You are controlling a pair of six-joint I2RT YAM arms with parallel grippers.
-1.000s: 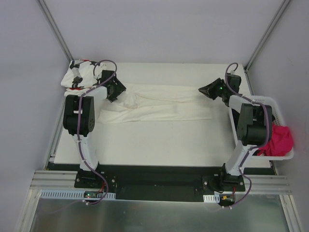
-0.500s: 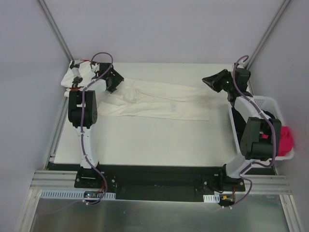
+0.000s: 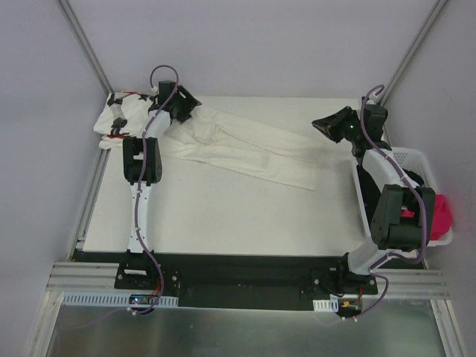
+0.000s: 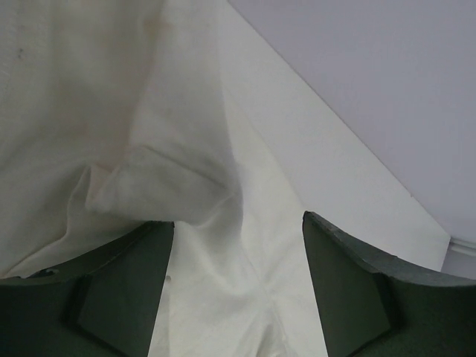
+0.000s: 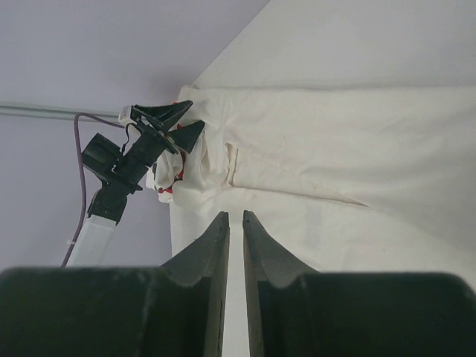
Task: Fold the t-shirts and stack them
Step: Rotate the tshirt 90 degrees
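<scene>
The cream-white t-shirt (image 3: 253, 149) lies folded into a long strip, slanting from the far left toward the table's middle right. My left gripper (image 3: 182, 104) sits on its far-left end with jaws wide apart. In the left wrist view, rumpled cream-white t-shirt (image 4: 149, 111) fills the space between and beyond the left gripper (image 4: 238, 219). The star-print t-shirt (image 3: 119, 115) lies crumpled in the far-left corner, beside that gripper. My right gripper (image 3: 318, 124) hovers past the strip's right end; in the right wrist view this gripper (image 5: 234, 214) is shut to a thin slit with nothing in it.
A white perforated basket (image 3: 416, 155) stands off the table's right edge with a pink cloth (image 3: 439, 212) in it. Grey walls close in the back and both sides. Bare white table (image 3: 223, 216) stretches in front of the strip.
My left gripper has moved toward the back wall and the cream shirt's left end went with it, so the strip now slants. My right gripper rose, then held still.
</scene>
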